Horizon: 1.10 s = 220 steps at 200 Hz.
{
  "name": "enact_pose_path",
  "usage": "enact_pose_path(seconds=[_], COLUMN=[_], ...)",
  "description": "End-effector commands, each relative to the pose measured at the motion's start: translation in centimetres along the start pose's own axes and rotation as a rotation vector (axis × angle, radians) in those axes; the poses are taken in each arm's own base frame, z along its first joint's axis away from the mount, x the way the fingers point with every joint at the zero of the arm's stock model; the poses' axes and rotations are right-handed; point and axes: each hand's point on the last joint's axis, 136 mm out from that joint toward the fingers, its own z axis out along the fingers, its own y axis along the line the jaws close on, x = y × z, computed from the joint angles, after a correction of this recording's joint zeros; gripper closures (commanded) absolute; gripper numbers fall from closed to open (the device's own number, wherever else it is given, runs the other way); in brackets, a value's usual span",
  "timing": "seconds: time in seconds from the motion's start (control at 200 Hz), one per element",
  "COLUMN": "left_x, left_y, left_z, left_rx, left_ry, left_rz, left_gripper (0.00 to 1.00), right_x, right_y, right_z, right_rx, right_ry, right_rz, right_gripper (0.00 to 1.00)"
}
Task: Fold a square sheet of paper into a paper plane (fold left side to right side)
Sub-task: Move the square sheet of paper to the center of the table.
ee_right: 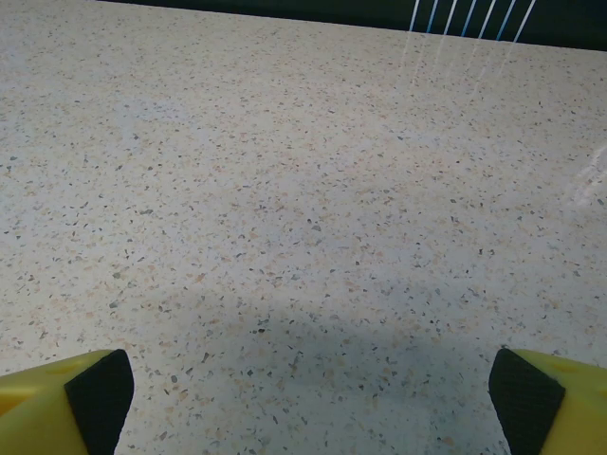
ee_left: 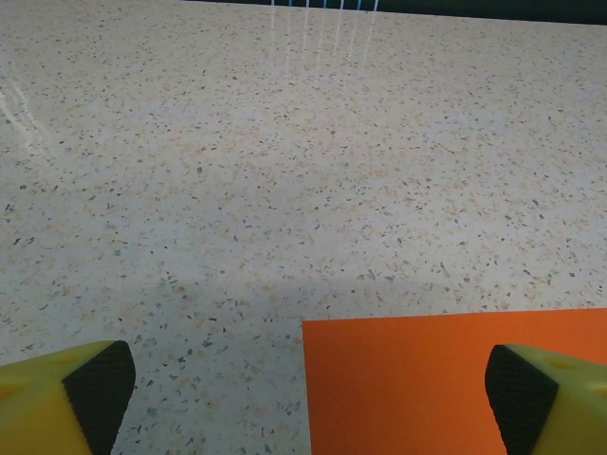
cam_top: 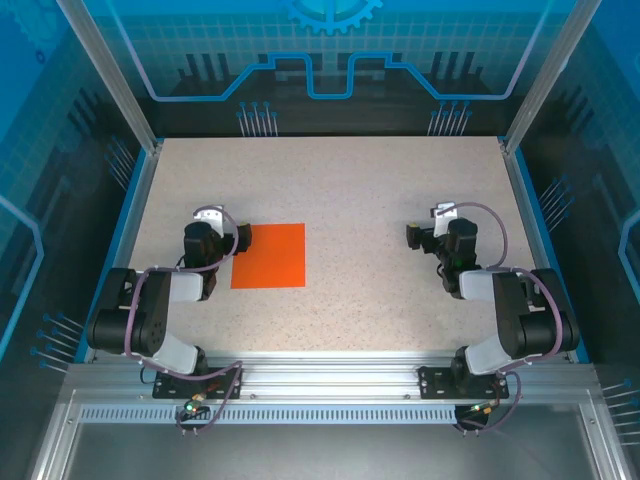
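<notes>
Left arm (cam_top: 150, 310) was folded back on itself, elbow low near its base, wrist reaching out over the table (cam_top: 360, 180). My left gripper (cam_top: 225, 238) hung low just beside the left edge of the square sheet of paper (cam_top: 270, 255), jaws spread wide apart and holding nothing. In the left wrist view its two fingers (ee_left: 95, 391) were yellow with black ribbed pads, one in each bottom corner. The sheet's far left corner sat about midway between them, and the orange ran right to the right-hand finger. That finger was not touching the paper.

The sheet was one flat square of bright orange paper, thin, plain, with straight edges and no crease that I could see. It lay left of the table's centre, well apart from my right side.

The table was pale speckled stone-look, smooth, slightly glossy, with light streaks at the far edge.

Right arm (cam_top: 520, 315) mirrored the left: folded, elbow low, wrist forward. My right gripper (cam_top: 432, 238) hovered over bare table, jaws also wide apart, gripping nothing. The right wrist view showed the same yellow fingers (ee_right: 95, 393) with black ribbed pads and speckled surface between them.

Count: two arms, two grippers, two fingers each, one orange sheet. A ribbed aluminium rail (cam_top: 330, 385) carried both bases at the near edge. Blue-lit panels (cam_top: 330, 60) stood behind the table.
</notes>
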Motion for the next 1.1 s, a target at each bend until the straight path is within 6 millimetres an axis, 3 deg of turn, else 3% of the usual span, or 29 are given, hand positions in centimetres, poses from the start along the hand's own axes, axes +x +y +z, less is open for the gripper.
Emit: enact_pose_path(seconds=[0.0,1.095], left_x=[-0.91,-1.25], left_y=[-0.31,-0.31], left_z=[0.13,0.13], left_rx=[0.023,0.021], left_ry=[-0.022,-0.022], left_rz=[-0.005,-0.006], left_gripper=[0.01,0.01], right_x=[-0.90,-0.92], right_y=[-0.12,-0.19], right_z=[0.02,-0.03], right_rx=[0.012,0.005], right_ry=[-0.037,-0.040], right_rz=[-0.001,0.005], right_gripper=[0.00,0.00])
